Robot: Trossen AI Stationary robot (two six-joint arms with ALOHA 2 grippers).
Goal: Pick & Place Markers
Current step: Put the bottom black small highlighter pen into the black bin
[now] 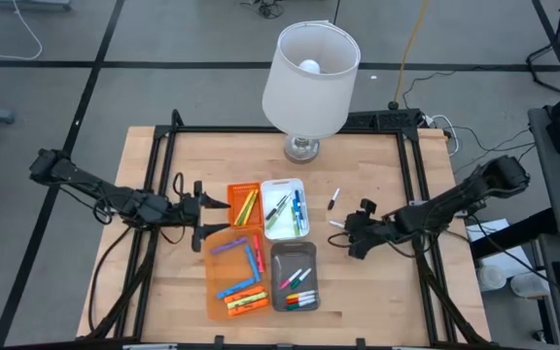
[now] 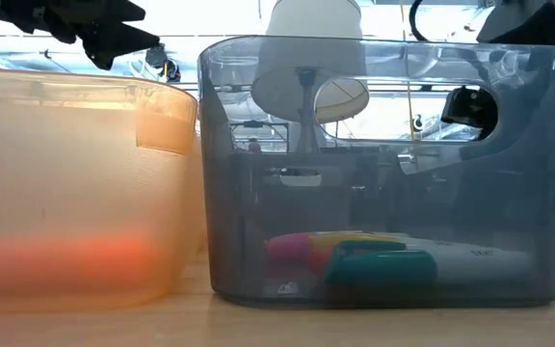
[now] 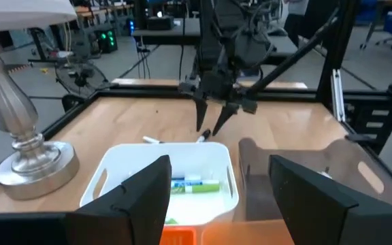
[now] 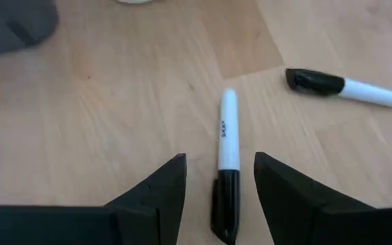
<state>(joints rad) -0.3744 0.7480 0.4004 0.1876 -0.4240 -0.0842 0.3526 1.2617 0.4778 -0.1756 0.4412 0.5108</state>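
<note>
Across four rectangular trays [image 1: 244,185] mid-table, most coloured markers [image 1: 245,282] already lie sorted. We have two black-capped white markers [image 4: 224,162] left on bare wood; our right gripper [image 4: 220,184] straddles one, jaws open, gripping nothing. Our left gripper [image 1: 202,216] waits open, empty.

The orange trays show their contents.

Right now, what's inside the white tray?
The white tray holds a few markers: blue and green ones show. Nothing visibly covers them, though the exact count is unclear.
</note>
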